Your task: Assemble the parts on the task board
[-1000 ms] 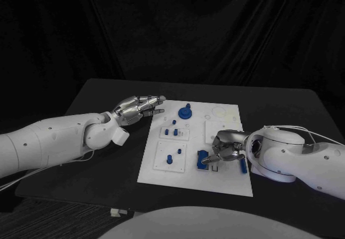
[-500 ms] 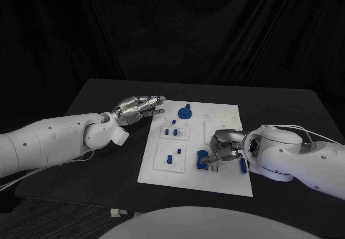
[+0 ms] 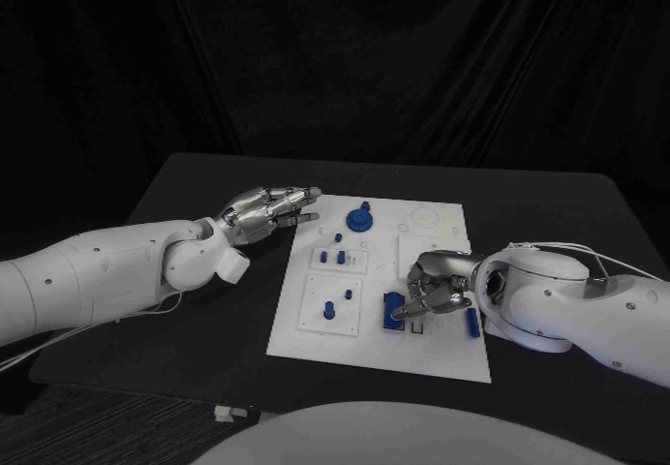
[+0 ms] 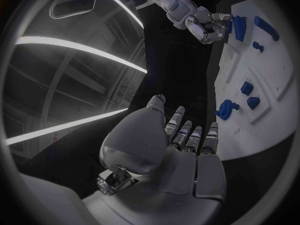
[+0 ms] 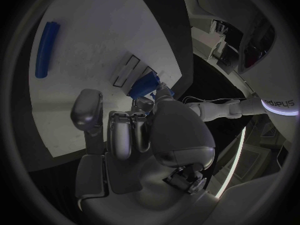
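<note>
Since a second ago, neither hand has noticeably shifted, and everything else stays put. On the black desk lies the white task board, with the robot's arms on either side. The left hand hovers off the board's far left corner, its fingers straight, close together and holding nothing. The right hand's fingers curl down over a blue block beside two narrow slots; they touch it, but I cannot tell whether they truly grip it. A blue bar lies just right of that hand. Farther off stand a round blue knob and small blue pegs.

Judging by this, the step in hand is seating the block; next the hand likely leaves it where it lies and moves right.
</note>
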Controlling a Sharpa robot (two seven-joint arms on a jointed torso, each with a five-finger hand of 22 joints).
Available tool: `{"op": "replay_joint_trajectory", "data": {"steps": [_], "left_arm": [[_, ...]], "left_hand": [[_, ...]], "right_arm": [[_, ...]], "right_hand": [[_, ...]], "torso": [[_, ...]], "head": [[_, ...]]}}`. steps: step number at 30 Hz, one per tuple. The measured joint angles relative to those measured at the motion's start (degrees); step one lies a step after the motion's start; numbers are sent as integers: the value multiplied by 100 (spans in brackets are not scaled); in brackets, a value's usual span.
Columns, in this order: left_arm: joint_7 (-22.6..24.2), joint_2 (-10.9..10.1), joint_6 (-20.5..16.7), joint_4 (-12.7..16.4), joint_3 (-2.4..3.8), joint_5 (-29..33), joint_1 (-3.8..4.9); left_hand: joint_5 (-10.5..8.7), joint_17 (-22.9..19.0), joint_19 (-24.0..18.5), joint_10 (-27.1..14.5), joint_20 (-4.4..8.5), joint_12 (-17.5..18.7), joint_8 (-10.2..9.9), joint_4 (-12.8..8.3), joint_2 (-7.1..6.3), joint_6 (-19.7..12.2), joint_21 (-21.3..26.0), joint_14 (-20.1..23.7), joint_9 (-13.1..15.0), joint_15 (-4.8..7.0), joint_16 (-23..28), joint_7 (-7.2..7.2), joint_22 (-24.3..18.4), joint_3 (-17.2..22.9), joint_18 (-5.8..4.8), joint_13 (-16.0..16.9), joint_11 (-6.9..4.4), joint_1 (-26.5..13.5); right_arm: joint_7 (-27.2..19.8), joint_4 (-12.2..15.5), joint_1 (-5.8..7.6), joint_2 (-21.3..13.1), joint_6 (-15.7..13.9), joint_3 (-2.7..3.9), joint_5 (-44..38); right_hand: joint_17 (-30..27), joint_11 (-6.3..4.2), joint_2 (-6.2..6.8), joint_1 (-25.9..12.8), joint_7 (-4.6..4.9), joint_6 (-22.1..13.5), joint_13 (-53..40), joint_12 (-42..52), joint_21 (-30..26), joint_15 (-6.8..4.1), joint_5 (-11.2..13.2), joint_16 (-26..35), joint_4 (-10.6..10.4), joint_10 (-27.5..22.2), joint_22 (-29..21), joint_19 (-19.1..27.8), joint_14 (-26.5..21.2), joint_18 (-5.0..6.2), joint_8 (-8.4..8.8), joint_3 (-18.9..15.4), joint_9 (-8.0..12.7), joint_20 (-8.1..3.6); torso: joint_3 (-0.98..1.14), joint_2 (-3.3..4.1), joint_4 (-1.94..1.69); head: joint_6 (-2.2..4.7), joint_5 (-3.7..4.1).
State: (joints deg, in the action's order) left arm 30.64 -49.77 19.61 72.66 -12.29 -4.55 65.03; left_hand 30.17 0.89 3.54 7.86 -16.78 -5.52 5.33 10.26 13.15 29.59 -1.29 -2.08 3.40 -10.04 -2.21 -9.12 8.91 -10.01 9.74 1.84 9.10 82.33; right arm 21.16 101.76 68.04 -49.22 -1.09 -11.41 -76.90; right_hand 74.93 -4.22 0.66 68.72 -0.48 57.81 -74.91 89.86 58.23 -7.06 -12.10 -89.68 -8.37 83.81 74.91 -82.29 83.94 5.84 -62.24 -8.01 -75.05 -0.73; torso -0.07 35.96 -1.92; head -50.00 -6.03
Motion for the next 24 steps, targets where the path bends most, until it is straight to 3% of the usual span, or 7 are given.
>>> {"op": "replay_joint_trajectory", "data": {"steps": [8,14,19,24], "left_arm": [[-12,-7,7,0,0,0,0],[-18,-15,12,3,0,0,-1],[-25,-19,17,3,0,0,-2],[-31,-19,22,2,0,0,-2]], "left_hand": [[0,0,0,8,0,0,14,0,0,0,0,-11,0,-11,0,0,0,0,0,0,8,0],[0,-1,0,17,0,0,22,0,0,0,0,-21,-1,-21,0,0,-1,0,0,-1,17,0],[0,-1,21,17,-21,0,22,0,0,21,-22,-21,-1,-21,-24,-21,5,0,1,-1,17,0],[0,-1,21,17,-22,0,22,0,0,21,-22,-21,-1,-21,-24,-21,5,0,0,-1,17,0]], "right_arm": [[-18,15,0,-7,15,5,-3],[-3,24,-52,-38,109,-59,-44],[-4,62,-52,-63,142,-51,-64],[-14,88,-52,-107,136,-51,-76]], "right_hand": [[0,0,13,102,-20,-21,0,0,0,0,136,0,33,0,-1,0,0,0,17,34,-1,0],[-1,0,158,221,-10,-30,0,0,0,0,306,0,33,0,3,0,0,0,28,120,8,0],[-1,0,439,194,-10,13,0,0,96,0,610,0,-196,0,4,0,0,0,-1,349,7,0],[-1,0,774,177,-10,13,0,0,96,0,895,0,-691,0,4,0,0,0,-34,502,8,0]], "torso": [[-1,0,-2],[0,1,-1],[0,1,0],[-1,1,0]], "head": [[0,-18],[0,-25],[0,-25],[0,-15]]}}
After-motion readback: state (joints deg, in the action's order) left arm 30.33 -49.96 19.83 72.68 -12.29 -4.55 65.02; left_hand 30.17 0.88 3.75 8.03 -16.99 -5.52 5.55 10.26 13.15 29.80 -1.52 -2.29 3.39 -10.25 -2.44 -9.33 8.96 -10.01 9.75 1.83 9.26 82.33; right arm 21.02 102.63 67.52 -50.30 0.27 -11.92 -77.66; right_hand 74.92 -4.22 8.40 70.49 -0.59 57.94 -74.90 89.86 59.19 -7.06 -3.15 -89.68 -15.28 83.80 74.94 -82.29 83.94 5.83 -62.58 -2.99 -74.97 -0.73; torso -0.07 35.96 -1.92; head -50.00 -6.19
